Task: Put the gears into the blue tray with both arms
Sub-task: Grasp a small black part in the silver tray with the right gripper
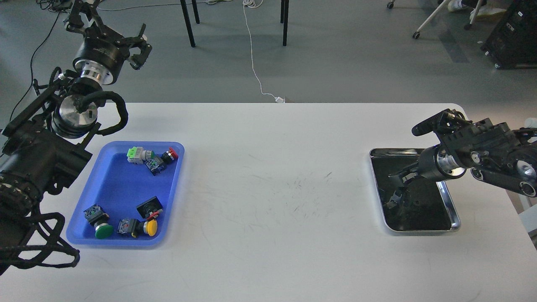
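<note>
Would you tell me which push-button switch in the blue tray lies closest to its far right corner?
The red-capped switch, at the blue tray's far right corner; the green-capped and yellow-capped switches lie along its near edge.

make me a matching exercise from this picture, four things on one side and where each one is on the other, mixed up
Things:
1. green-capped switch
2. red-capped switch
3. right gripper
4. left gripper

Places:
A. raised high, beyond the table's far left corner
B. near left corner of the blue tray
C. reaching down over the steel tray
D. far right corner of the blue tray

Pairs: 1-B, 2-D, 3-C, 4-A
</note>
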